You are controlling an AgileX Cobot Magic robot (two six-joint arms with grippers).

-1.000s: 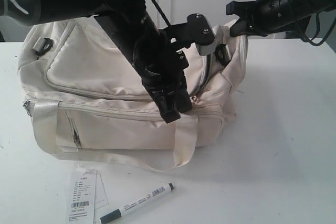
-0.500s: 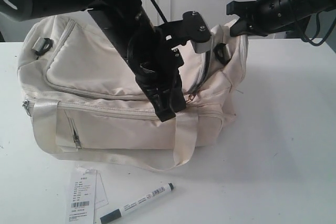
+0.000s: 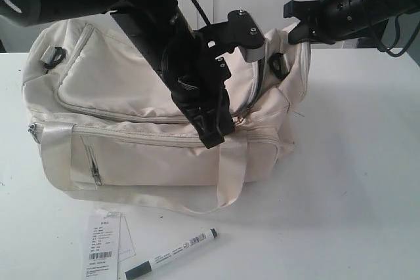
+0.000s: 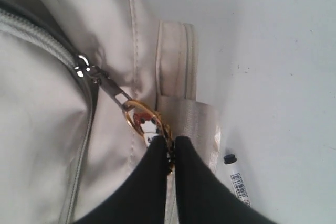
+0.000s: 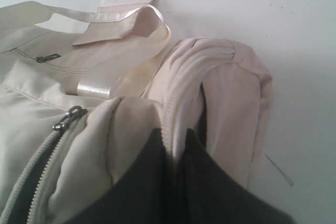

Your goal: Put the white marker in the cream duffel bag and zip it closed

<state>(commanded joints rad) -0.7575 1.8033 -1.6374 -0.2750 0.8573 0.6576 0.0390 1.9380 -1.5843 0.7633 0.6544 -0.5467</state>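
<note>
white marker [image 3: 172, 254]: slim white barrel, long black cap at one end, small black tip at the other, with a line of dark print along the barrel. It lies flat on the white table [image 3: 354, 162] in front of the duffel bag [image 3: 131, 96], well clear of it and out of the bag. The tip end points toward the bag, the cap end away. Left wrist view catches just the tip end [image 4: 234, 177] past the bag's handle strap [image 4: 181, 114].

duffel bag: cream fabric, grey zips, front pocket, webbing handle drooping down the front onto the table.

Writing: the marker print is too small to read. The paper tag [image 3: 102, 244] lies beside the marker's cap end, also in front of the bag. It has a barcode and rows of small print, not legible. No brand readable on the bag.

left pincer [image 4: 168, 148]: clenched, tips pinching the gold ring zip pull [image 4: 139, 116] at the bag's front upper edge, just above the handle. The marker is on the table below and in front of it, not touching it.

right pincer [image 5: 176, 148]: clenched on a fold of the bag's fabric at the bag's far end, next to the zip tape. It is up at the bag's top edge [image 3: 296, 29], well apart from the marker, with the bag between the two.
</note>
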